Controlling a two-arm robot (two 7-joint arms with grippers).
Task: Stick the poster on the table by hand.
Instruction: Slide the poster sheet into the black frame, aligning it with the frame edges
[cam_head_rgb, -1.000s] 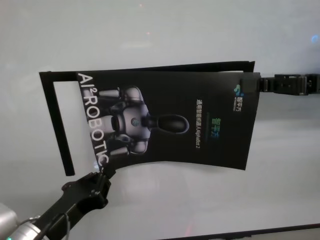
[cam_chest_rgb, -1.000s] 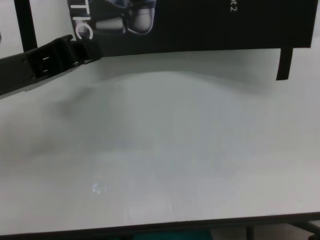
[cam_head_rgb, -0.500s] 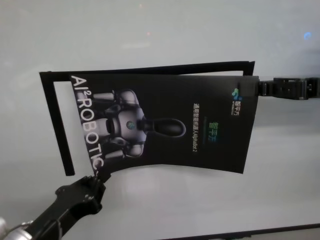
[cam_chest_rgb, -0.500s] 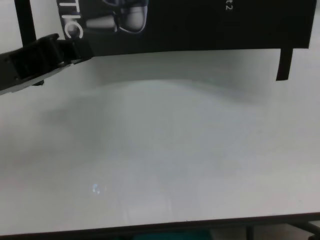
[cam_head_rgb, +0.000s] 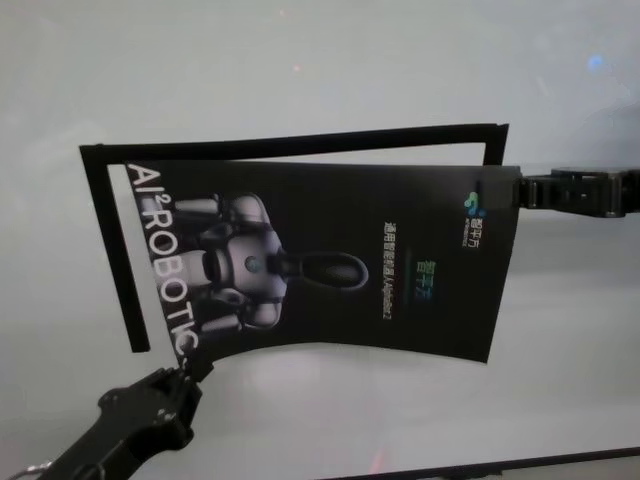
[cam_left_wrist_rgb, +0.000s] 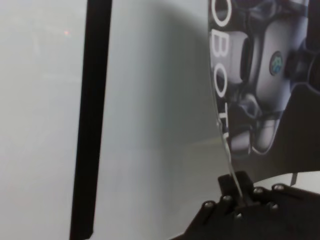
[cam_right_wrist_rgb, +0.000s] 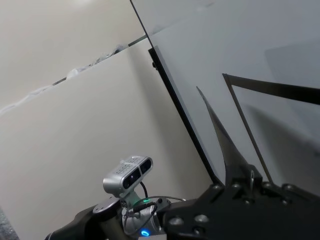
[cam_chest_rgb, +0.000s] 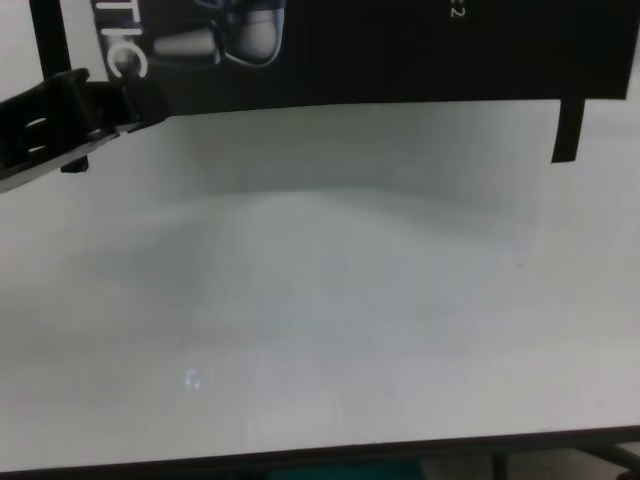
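The poster, black and glossy with a grey robot picture and white lettering, hangs slightly bowed just above the table. My left gripper is shut on its near left corner, seen close up in the left wrist view with the fingertips pinching the sheet's edge. My right gripper is shut on the far right corner. In the right wrist view the poster shows edge-on, rising from the gripper. The chest view shows the poster's near edge and the left gripper.
Narrow black tape strips lie on the table as an open frame: a left strip, a far strip and a right strip. The table's dark front edge runs along the bottom. The left arm's wrist camera shows behind.
The left arm has drawn back toward the near left, carrying the poster's corner with it. The poster has shifted left and lies closer to the left tape strip. The right gripper has moved slightly nearer.
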